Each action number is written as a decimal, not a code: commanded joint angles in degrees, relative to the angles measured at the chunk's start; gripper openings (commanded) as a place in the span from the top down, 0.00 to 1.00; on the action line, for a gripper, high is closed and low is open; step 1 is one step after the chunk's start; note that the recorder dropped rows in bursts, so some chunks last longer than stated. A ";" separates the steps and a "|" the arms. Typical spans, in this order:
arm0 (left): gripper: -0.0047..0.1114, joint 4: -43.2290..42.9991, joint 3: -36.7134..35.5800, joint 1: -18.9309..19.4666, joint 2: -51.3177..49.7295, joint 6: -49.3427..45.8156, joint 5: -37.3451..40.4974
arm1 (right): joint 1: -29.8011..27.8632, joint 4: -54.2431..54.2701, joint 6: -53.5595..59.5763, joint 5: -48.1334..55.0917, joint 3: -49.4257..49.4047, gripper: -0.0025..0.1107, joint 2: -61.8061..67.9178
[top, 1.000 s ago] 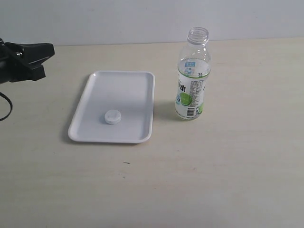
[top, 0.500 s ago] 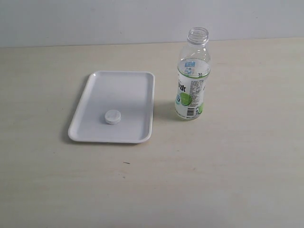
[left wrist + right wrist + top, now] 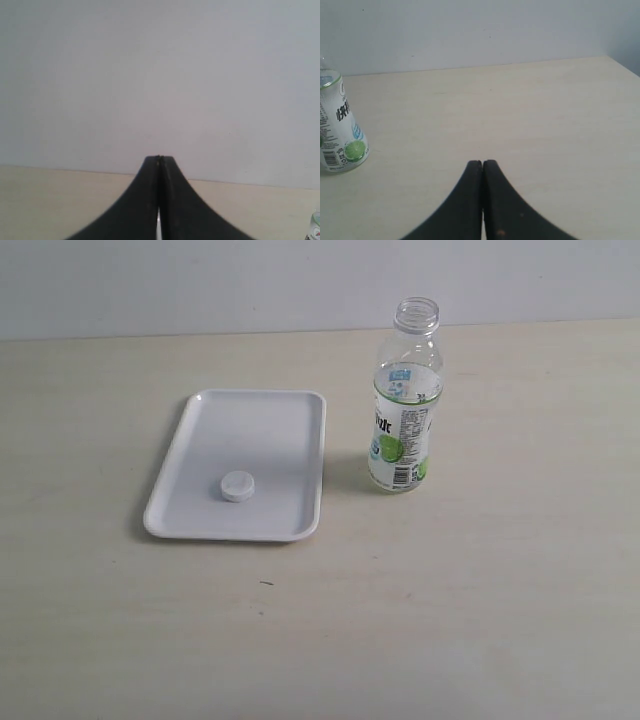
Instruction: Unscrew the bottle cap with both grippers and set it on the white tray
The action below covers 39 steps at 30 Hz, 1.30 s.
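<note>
Lying on the white tray (image 3: 270,420) left of centre, the bottle cap (image 3: 237,485) looks light and rigid, best pinched by its ribbed side; the left gripper (image 3: 159,165) and right gripper (image 3: 482,167) sit closed, empty.

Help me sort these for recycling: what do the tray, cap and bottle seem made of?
White tray: likely glossy plastic, soft sheen on its rim. Bottle cap: probably matte white plastic. Bottle: clear plastic by its see-through neck, with a printed label wrap.
</note>
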<state>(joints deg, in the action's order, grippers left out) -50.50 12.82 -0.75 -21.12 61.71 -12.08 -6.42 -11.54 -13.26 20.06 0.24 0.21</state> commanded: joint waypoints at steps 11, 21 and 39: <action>0.96 3.09 -5.60 0.20 4.20 -2.29 1.78 | -0.22 -0.53 -0.02 -0.55 -0.24 0.98 -0.21; 0.96 44.94 -5.60 0.20 9.63 -42.81 14.92 | -0.22 -0.53 -0.14 -0.55 -0.24 0.98 -0.21; 0.96 46.22 -12.82 0.20 19.06 -54.01 18.63 | -0.22 -0.53 -0.14 -0.55 -0.24 0.98 -0.21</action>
<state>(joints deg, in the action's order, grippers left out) -4.84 0.29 -0.67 -2.79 8.11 6.13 -6.42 -11.65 -13.26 20.06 0.24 0.21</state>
